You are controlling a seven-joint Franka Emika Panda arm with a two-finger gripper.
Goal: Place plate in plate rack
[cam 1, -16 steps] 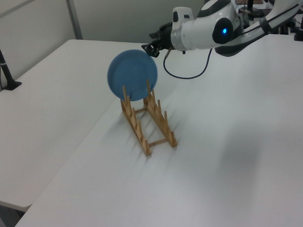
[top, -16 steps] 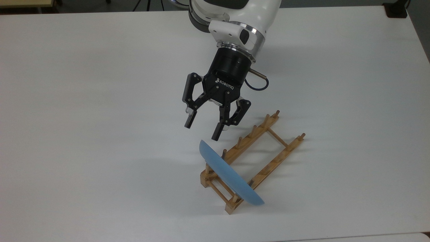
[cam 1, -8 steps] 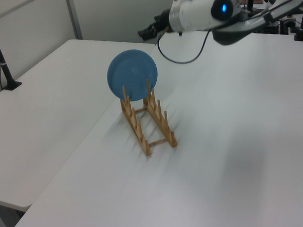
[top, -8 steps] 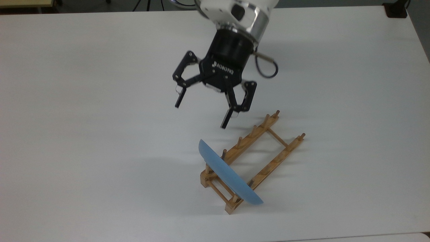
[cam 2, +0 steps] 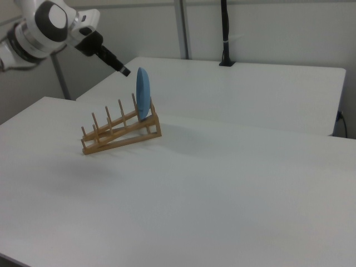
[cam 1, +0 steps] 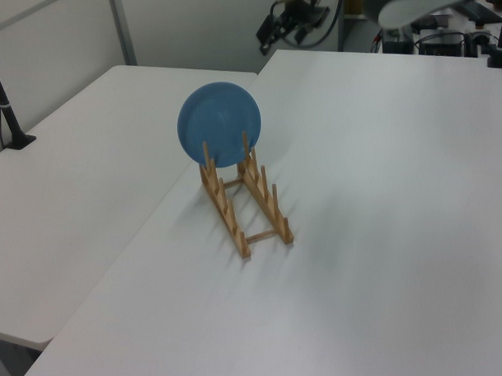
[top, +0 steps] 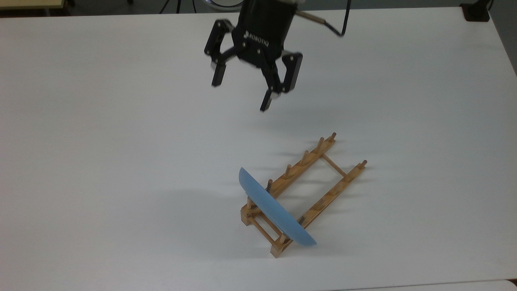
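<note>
The light-blue plate [top: 274, 210] stands on edge between the pegs at one end of the wooden plate rack [top: 323, 178]. In the left view the plate [cam 1: 220, 123] shows its round face above the rack [cam 1: 250, 203]. In the right view the plate [cam 2: 143, 92] is seen edge-on at the rack's [cam 2: 117, 132] raised end. My gripper [top: 241, 94] hangs open and empty well above and behind the rack, toward the top view's upper edge, apart from the plate. In the right view the gripper [cam 2: 123, 70] points down toward the plate's top from the right view's left.
The rack sits on a white table [top: 101, 161] with wide bare surface all around it. A black post [cam 1: 2, 98] is clamped to the neighbouring table at the left view's left. A dark object [top: 476, 12] sits at the top view's upper right corner.
The gripper has lifted and drawn back from the plate toward the top view's upper edge, staying open. Plate and rack have not moved.
</note>
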